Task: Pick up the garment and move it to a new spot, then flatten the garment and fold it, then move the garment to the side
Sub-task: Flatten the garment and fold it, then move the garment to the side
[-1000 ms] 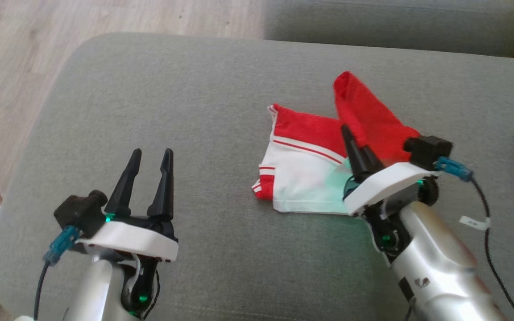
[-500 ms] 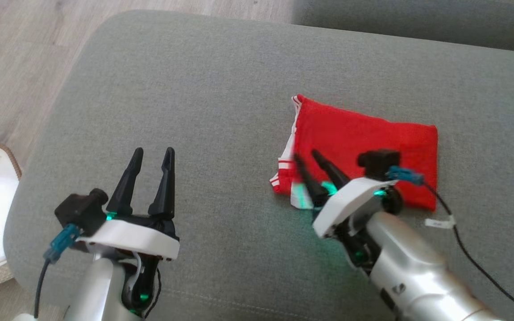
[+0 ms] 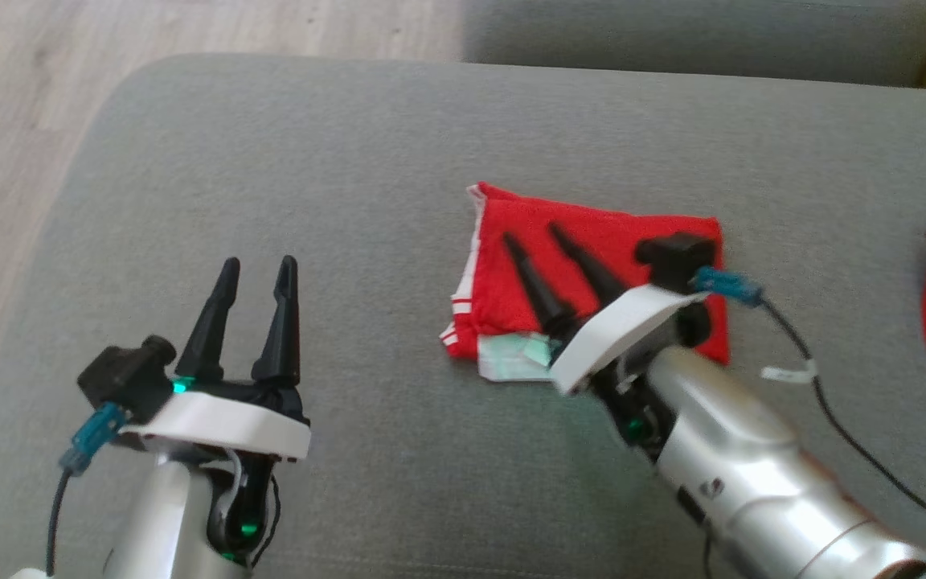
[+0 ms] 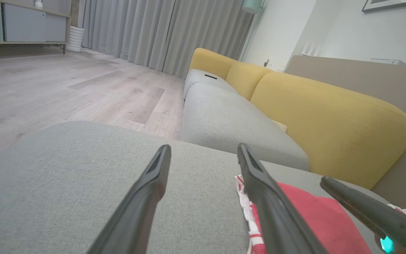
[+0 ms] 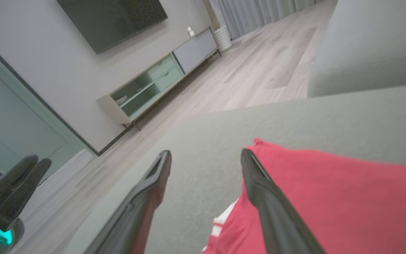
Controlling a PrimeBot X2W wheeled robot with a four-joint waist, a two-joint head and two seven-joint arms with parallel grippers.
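Garment (image 3: 608, 229) lies on the grey cushion (image 3: 310, 161), right of the cushion's middle, as a compact red rectangle. A white striped layer peeks out at its left and near edges. The fold looks done or nearly done. Moving it to the side is left.

Right gripper (image 3: 531, 234) is over the cushion on top of the garment, jaws spread wide and holding nothing. Can't tell if the fingers touch the cloth. Left gripper (image 3: 259, 263) is over the cushion's left part, jaws wide and empty.
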